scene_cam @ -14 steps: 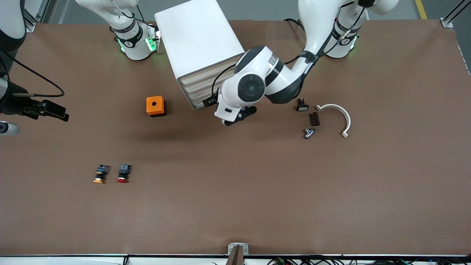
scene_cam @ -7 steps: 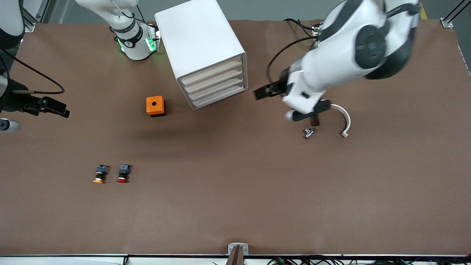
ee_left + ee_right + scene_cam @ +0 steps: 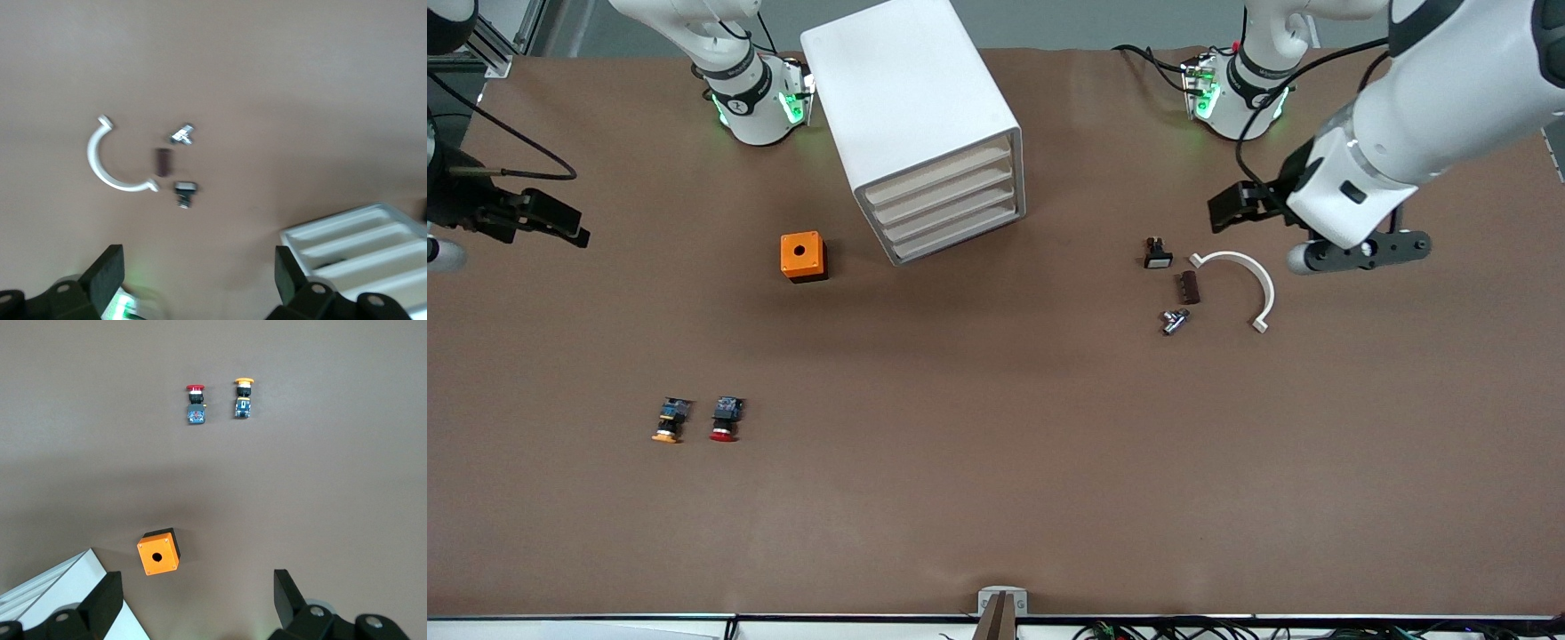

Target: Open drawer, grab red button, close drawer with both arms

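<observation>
We see a white cabinet (image 3: 911, 116) with four drawers (image 3: 947, 206), all pushed in, so we cannot tell what is inside. An orange box (image 3: 803, 256) with a hole on top sits beside it, toward the right arm's end. The red button (image 3: 726, 419) lies on the bare brown table (image 3: 996, 462), much nearer the front camera, just beside an orange button (image 3: 671, 420), with lots of open room around both. The left gripper (image 3: 197, 277) hangs in the air with its fingers spread wide and nothing in them, over the table near a white curved piece (image 3: 1245, 284) and three small parts (image 3: 1174, 284). The right gripper (image 3: 197, 593) is up at the table's edge, fingers wide apart too, holding nothing.
</observation>
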Tool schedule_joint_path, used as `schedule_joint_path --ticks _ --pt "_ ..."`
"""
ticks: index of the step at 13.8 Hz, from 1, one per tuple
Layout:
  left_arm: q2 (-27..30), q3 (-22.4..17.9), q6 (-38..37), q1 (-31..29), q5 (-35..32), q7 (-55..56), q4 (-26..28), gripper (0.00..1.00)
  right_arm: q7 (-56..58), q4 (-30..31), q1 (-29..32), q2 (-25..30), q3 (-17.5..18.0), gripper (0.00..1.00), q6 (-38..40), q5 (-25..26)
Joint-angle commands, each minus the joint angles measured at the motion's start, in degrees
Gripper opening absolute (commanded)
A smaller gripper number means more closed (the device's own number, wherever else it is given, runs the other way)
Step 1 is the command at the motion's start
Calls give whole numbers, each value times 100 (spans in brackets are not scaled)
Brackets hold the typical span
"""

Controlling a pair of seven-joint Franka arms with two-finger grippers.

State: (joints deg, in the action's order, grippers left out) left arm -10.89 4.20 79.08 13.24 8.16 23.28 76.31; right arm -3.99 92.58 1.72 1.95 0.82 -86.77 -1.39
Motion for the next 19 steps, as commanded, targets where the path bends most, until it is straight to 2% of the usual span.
schedule_joint_path --ticks 1,4,8,14,19 --pt "289 46 2 -558 -157 -771 393 99 -14 410 57 472 58 100 -42 -45" --pt "438 81 90 -691 -727 -948 735 100 47 427 66 579 41 100 2 -45" --pt "1070 72 845 -972 -746 -1352 1737 100 56 410 39 544 67 100 20 -37" --pt "1343 72 855 -1394 -755 -1994 1914 100 -49 401 48 526 58 100 46 -28" --pt "1405 72 907 -1420 -860 -1994 1862 100 -49 410 -127 535 67 100 55 -37"
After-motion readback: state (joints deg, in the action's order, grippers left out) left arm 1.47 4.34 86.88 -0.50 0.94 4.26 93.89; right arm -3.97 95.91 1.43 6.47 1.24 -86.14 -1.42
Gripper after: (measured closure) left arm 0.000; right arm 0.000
